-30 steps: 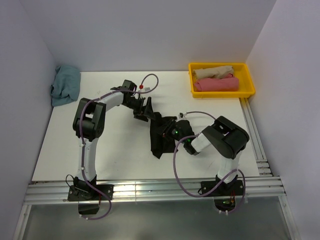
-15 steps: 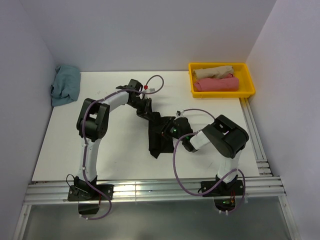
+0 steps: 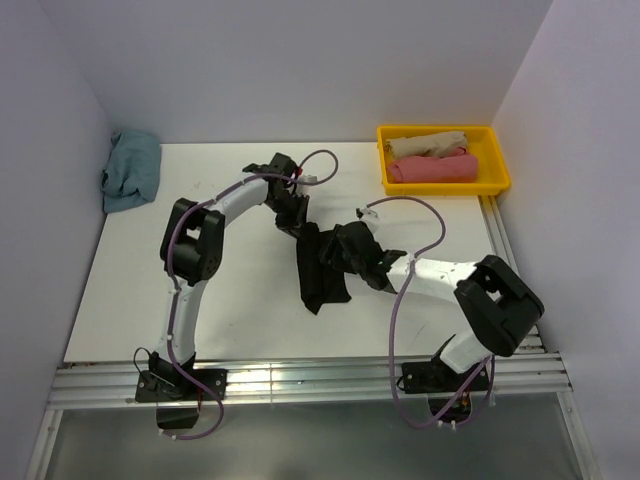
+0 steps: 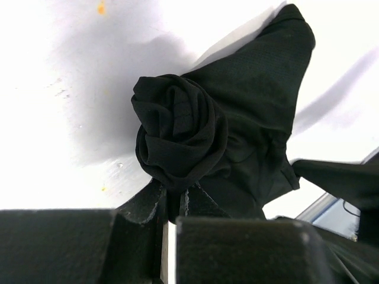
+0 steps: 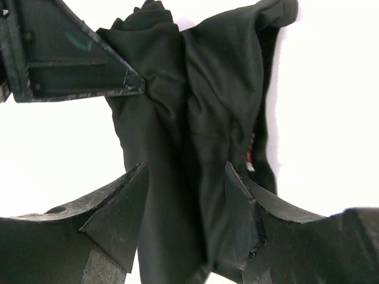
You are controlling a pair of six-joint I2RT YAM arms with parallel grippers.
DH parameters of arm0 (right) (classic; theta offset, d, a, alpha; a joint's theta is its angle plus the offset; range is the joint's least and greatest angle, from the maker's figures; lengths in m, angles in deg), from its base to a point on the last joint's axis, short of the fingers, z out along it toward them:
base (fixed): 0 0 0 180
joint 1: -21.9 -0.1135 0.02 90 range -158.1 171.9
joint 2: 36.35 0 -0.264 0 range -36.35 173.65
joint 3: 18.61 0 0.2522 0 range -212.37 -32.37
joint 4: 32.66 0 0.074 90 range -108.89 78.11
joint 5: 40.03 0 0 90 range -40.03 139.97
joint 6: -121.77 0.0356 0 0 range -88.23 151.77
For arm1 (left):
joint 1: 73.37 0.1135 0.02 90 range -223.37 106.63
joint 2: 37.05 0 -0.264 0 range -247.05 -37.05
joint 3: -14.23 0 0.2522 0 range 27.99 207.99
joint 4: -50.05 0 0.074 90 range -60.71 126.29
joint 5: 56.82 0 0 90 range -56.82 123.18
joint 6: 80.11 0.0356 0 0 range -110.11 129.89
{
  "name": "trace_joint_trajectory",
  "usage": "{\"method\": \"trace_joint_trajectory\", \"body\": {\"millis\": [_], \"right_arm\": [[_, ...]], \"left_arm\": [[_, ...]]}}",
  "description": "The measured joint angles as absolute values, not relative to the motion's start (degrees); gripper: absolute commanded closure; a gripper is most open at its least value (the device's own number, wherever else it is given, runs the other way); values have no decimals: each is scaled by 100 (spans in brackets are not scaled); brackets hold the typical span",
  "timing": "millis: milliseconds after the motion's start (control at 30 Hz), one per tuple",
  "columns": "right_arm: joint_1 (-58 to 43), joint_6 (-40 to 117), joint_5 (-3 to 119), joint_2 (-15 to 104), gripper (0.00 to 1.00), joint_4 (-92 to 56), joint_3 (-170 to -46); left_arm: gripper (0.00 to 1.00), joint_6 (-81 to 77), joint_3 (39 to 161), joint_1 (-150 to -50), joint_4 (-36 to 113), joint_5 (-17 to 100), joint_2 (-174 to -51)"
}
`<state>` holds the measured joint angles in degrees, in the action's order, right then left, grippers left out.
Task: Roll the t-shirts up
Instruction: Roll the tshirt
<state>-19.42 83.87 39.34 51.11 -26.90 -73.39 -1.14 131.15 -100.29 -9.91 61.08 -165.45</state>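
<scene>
Two t-shirts (image 3: 432, 168) lie rolled in the bin (image 3: 445, 188). My left end effector (image 4: 174, 198) pinches the part-rolled black t-shirt (image 3: 320, 280), the right end effector (image 5: 183, 195) stands open astride it. The blue t-shirt (image 3: 132, 170) waits.

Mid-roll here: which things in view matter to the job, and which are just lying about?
Job: black t-shirt, pinched by left end effector, right end effector open astride it; crumpled blue shirt; pink roll, beige roll, yellow tray.
Lying about: aluminium rails.

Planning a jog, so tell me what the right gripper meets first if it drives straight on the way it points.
The black t-shirt: the right gripper stands open with the cloth between its jaws, though whether it touches yet is unclear.
</scene>
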Motion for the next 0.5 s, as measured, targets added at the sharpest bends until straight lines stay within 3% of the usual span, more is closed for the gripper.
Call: {"method": "trace_joint_trajectory", "body": {"millis": [200, 500], "right_arm": [[-2399, 7925, 3158, 5091, 39, -1727, -7944], [-3144, 7578, 2329, 6173, 39, -1010, -9494]], "left_arm": [[100, -112, 13414, -10090, -1279, 5840, -16668], [100, -107, 13666, -10162, -1509, 5628, -16784]]}}
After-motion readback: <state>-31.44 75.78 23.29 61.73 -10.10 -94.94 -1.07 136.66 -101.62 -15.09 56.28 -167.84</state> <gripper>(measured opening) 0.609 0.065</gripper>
